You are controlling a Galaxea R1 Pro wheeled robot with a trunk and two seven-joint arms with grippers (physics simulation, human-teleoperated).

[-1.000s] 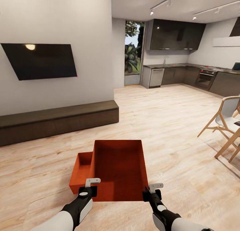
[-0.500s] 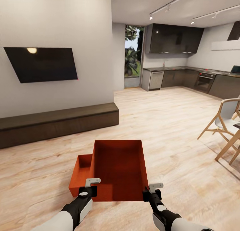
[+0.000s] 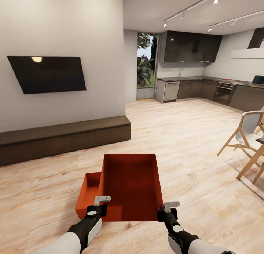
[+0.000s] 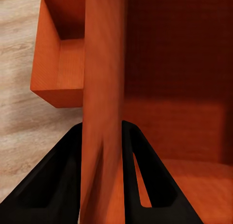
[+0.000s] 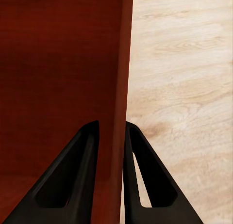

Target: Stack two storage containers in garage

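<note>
I hold one orange-red storage container (image 3: 130, 188) level above the light wood-plank floor (image 3: 190, 144) of the living room. My left gripper (image 3: 98, 207) is shut on its left wall near the close corner, and the black fingers (image 4: 68, 156) pinch that thin wall in the left wrist view. On the right wall my right gripper (image 3: 166, 210) is shut, its fingers (image 5: 145, 166) squeezing the wall (image 5: 119, 88). The second container (image 3: 88, 193) rests on the planks lower and to the left, partly hidden by the held one; it also shows as the container (image 4: 58, 64) beside the held wall.
A black TV screen (image 3: 47, 74) hangs on the white wall above a long low dark-brown cabinet (image 3: 62, 138). A dark kitchen (image 3: 205, 89) lies at the back right. Wooden chairs (image 3: 247, 140) stand at the right edge.
The whole picture has shifted downward, so the camera has moved. The held container stays fixed between both grippers, while the container on the floor sits slightly lower in the picture.
</note>
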